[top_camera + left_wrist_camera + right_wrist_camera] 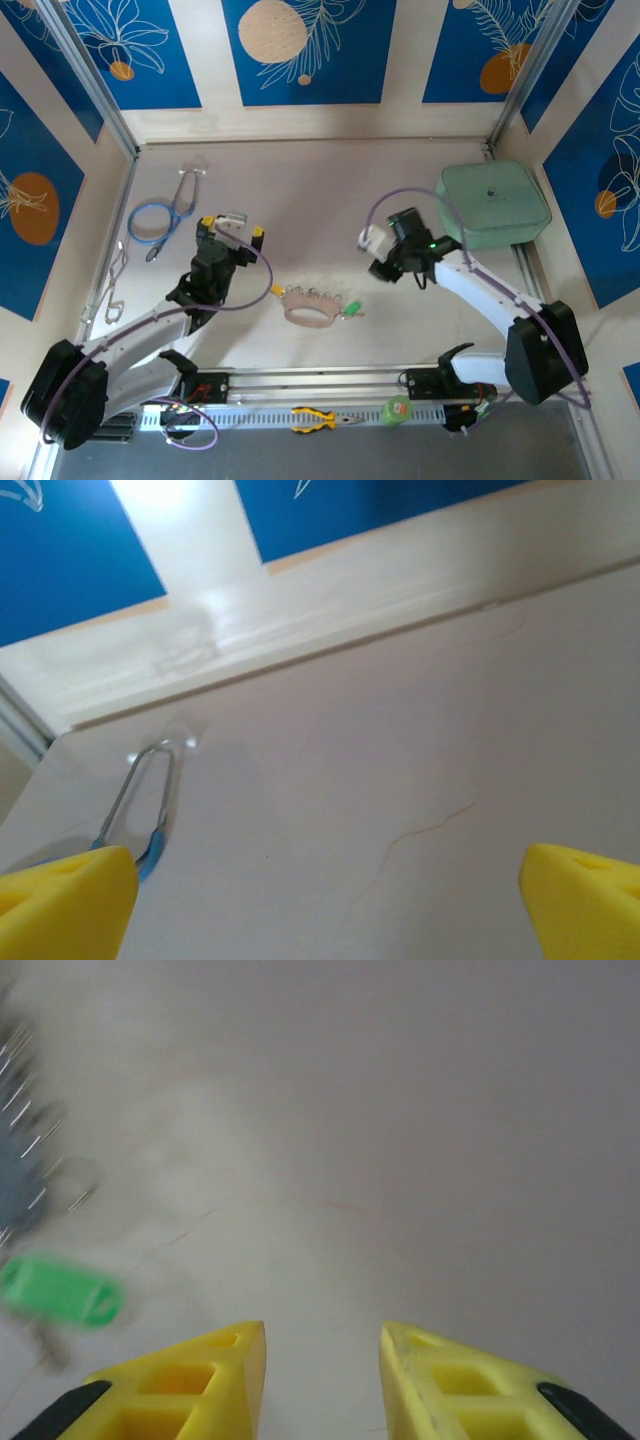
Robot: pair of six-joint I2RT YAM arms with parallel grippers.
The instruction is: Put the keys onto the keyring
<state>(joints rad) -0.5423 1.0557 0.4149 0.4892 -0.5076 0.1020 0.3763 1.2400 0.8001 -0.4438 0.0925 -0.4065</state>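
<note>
blue stethoscope (pixel 160 215) back left, wire clips (pixel 113 280) by the left wall, mint case (pixel 493 203) right, pliers (pixel 318 418) and green tape roll (pixel 397 409) up front

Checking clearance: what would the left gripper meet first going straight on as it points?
Likely bare table, then the back wall; the stethoscope lies left of that line. Depth unclear.

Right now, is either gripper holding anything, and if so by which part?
Nothing is held. The left gripper is wide open and empty. The right gripper is open too, with nothing between its fingers and the green key lying apart from them.
</note>
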